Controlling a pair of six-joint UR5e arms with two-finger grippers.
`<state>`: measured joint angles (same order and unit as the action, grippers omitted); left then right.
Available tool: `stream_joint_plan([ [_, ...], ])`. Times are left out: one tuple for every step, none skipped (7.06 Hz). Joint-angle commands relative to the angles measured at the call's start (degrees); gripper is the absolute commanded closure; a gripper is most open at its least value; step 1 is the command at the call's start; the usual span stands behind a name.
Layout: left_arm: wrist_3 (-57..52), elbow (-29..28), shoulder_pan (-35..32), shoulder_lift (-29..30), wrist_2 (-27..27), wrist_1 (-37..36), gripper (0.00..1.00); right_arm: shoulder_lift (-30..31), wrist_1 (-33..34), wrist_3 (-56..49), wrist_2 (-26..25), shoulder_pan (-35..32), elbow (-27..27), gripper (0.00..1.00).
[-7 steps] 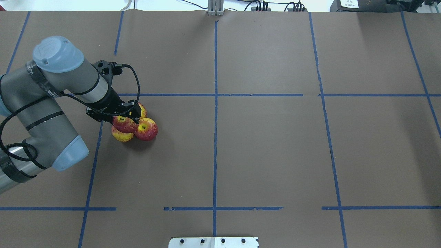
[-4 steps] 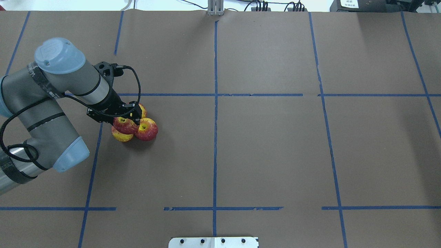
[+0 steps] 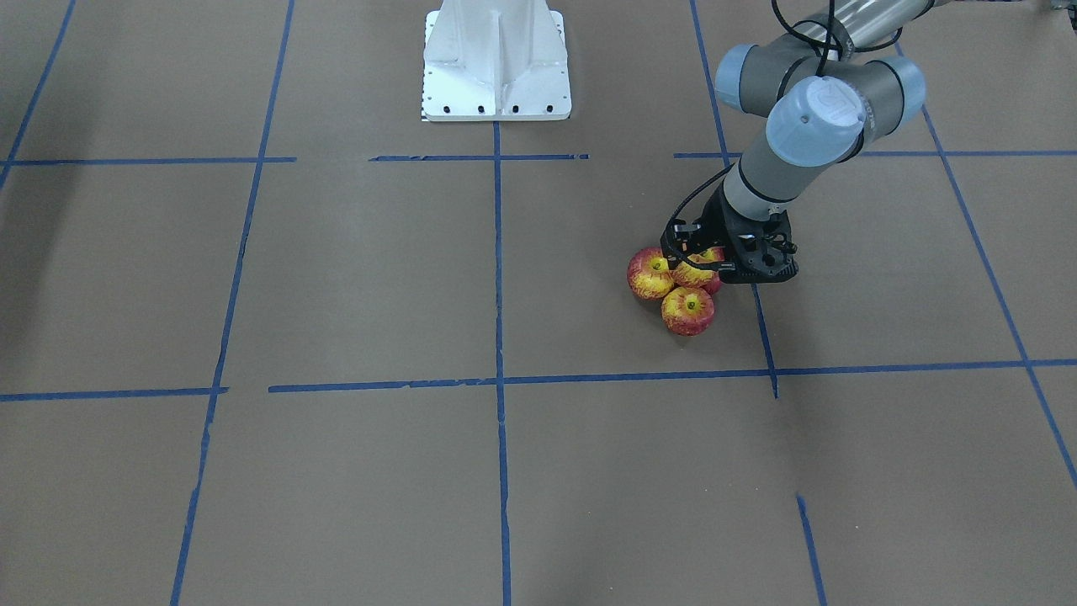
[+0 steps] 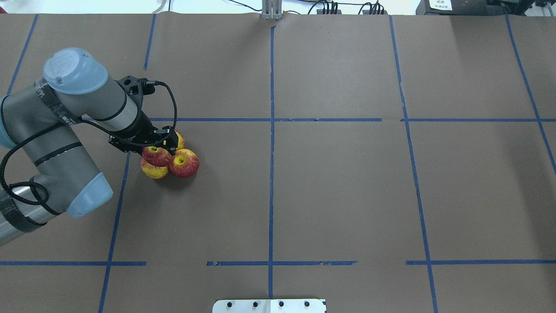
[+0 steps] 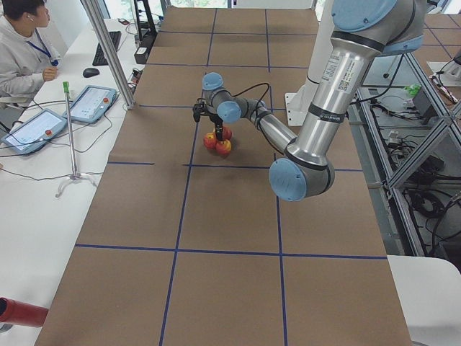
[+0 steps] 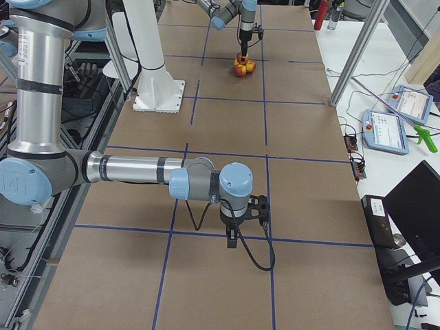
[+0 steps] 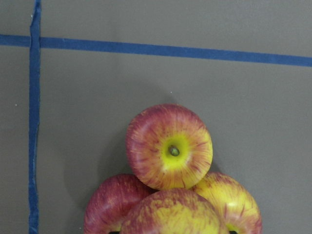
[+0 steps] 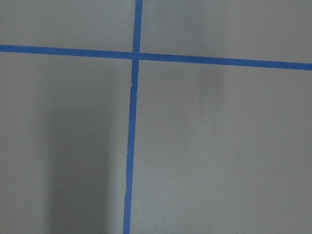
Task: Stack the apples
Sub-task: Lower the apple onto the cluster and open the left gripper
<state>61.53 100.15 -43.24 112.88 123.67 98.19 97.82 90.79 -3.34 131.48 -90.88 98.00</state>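
Note:
Four red-and-yellow apples sit in a tight cluster left of the table's middle. Three rest on the brown paper: one (image 4: 185,163), one showing its yellow side (image 4: 153,172), and one (image 4: 179,140) half hidden by the gripper. The fourth apple (image 4: 156,157) lies on top of them. My left gripper (image 4: 160,148) is straight over the cluster and closed around this top apple (image 3: 693,273). In the left wrist view the top apple (image 7: 173,213) fills the bottom edge, above the three lower ones. My right gripper (image 6: 232,240) hangs low over bare paper far from the apples; I cannot tell its state.
Blue tape lines (image 4: 271,130) divide the brown paper-covered table into squares. The white robot base (image 3: 496,59) stands at the robot's side of the table. An operator (image 5: 21,50) sits at a side desk with tablets, off the table.
Almost nothing: the left arm shifted by a few pixels and the top apple stayed on the cluster in the gripper.

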Motion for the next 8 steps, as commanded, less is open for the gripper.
stream_joint_plan([
  [-0.1,-0.1,0.0,0.2,-0.2,0.2,0.94,0.0,0.0,0.0,0.0,0.0,0.0,0.0],
  [-0.1,-0.1,0.0,0.3,-0.2,0.2,0.87,0.0,0.0,0.0,0.0,0.0,0.0,0.0],
  [-0.1,0.2,0.0,0.3,-0.2,0.2,0.87,0.0,0.0,0.0,0.0,0.0,0.0,0.0],
  [0.0,0.1,0.0,0.3,-0.2,0.2,0.86,0.0,0.0,0.0,0.0,0.0,0.0,0.0],
  [0.0,-0.1,0.0,0.3,-0.1,0.2,0.79,0.0,0.0,0.0,0.0,0.0,0.0,0.0],
  [0.0,-0.1,0.0,0.3,-0.1,0.2,0.69,0.0,0.0,0.0,0.0,0.0,0.0,0.0],
  [0.0,-0.1,0.0,0.3,-0.1,0.2,0.54,0.0,0.0,0.0,0.0,0.0,0.0,0.0],
  [0.0,-0.2,0.1,0.3,-0.2,0.2,0.02,0.0,0.0,0.0,0.0,0.0,0.0,0.0],
])
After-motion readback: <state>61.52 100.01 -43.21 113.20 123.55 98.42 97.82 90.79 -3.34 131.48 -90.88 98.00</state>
